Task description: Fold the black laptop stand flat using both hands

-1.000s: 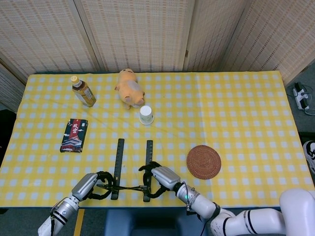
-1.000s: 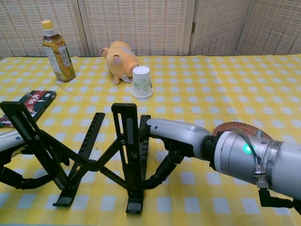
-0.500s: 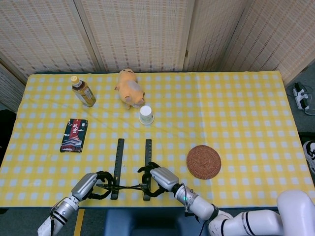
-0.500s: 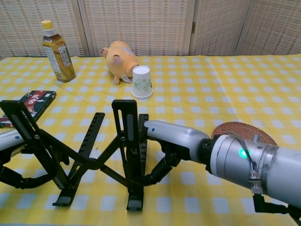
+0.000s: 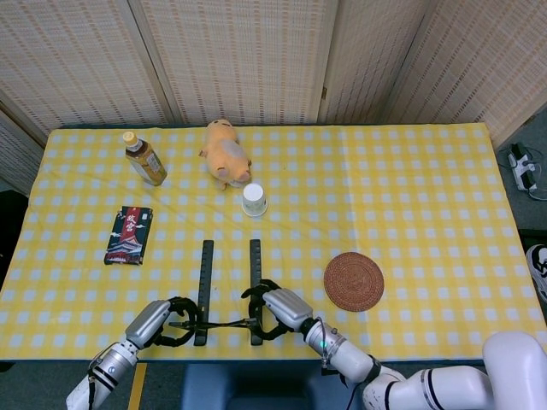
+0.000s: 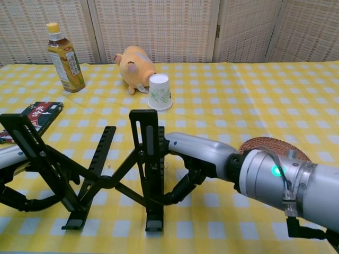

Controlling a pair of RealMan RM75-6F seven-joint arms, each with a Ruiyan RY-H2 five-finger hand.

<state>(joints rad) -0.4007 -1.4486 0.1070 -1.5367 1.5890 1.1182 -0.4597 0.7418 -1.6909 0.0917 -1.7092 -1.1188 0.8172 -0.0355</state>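
Laptop stand (image 6: 106, 164) at near desk (image 5: 410, 196) edge, still raised, two arms upright. Left hand (image 5: 167, 320) grips left side; right hand (image 6: 183, 166) grips right upright. One paper cup (image 6: 159, 92), mouth down, contents unseen. One bottle (image 6: 63, 57), capped. One plush pig (image 6: 133, 63), one coaster (image 5: 353, 280), one packet (image 5: 129, 234).

On the desk (image 5: 410, 188) stand a tea bottle (image 5: 144, 159) and a paper cup (image 5: 254, 200); a plush pig (image 5: 226, 152), a dark packet (image 5: 129, 234) and a woven coaster (image 5: 354, 281) lie there too.
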